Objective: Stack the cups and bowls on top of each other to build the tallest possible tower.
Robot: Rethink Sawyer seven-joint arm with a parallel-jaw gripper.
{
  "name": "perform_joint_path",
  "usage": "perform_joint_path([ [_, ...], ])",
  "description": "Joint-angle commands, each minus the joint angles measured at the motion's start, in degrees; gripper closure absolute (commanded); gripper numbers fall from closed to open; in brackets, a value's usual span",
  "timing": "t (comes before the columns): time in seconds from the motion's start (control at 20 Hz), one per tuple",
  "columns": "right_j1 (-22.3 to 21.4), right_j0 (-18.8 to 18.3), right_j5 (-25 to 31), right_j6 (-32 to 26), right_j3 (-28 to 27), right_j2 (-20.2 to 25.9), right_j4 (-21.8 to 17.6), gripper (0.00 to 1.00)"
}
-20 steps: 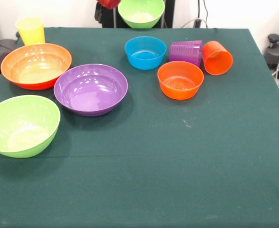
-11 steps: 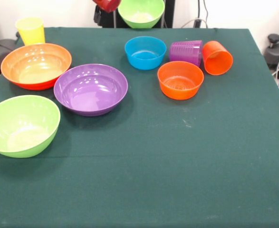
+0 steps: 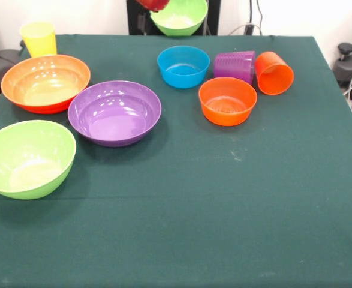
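Note:
Several bowls stand open side up on the green cloth: a large orange bowl (image 3: pixel 45 83), a purple bowl (image 3: pixel 114 112), a lime green bowl (image 3: pixel 27 158), a small blue bowl (image 3: pixel 183 66) and a small orange bowl (image 3: pixel 227 100). A second lime green bowl (image 3: pixel 178 15) sits at the far table edge, at the top of the view. The yellow cup (image 3: pixel 38 38) stands upright at the far left. The ribbed purple cup (image 3: pixel 234 65) and the orange cup (image 3: pixel 274 73) lie side by side, the orange one's mouth facing me. A dark red rounded part of the arm (image 3: pixel 155 3) shows beside the far green bowl; the gripper itself is not distinguishable.
The table (image 3: pixel 223 210) is covered in dark green cloth; its near half holds nothing but the cloth. A black post (image 3: pixel 134 18) rises behind the far edge. Cables and a black fixture (image 3: pixel 349 66) lie off the right side.
The dark red arm part at the top edge has shifted to the right, closer to the far green bowl. No bowl or cup has moved.

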Motion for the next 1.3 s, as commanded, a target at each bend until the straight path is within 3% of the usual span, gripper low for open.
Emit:
perform_joint_path([
  [0.05, 0.2, 2.65, 5.28, -3.46, -0.29, 12.44, 4.77, 1.0],
  [0.45, -0.6, 2.37, 6.76, -6.39, 0.9, 14.0, 7.12, 1.0],
  [0.8, -2.38, -2.9, 9.09, -10.27, 4.92, 15.0, 8.84, 1.0],
  [1.1, -5.88, -12.7, 13.41, -16.88, 10.59, 17.28, 9.79, 1.0],
  [1.3, -9.61, -23.85, 18.58, -22.93, 16.18, 21.17, 7.79, 1.0],
])
